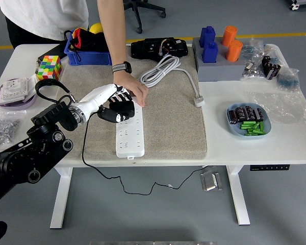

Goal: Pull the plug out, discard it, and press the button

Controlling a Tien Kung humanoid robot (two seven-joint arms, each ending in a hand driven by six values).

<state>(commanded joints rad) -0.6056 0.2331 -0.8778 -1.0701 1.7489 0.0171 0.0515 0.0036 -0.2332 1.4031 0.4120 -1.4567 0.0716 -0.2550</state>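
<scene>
From the lower left of the frame the left hand reaches onto the grey mat — fingers curled around a black plug at the upper end of the white power strip. Just right, a person's hand presses the strip's top end.
</scene>
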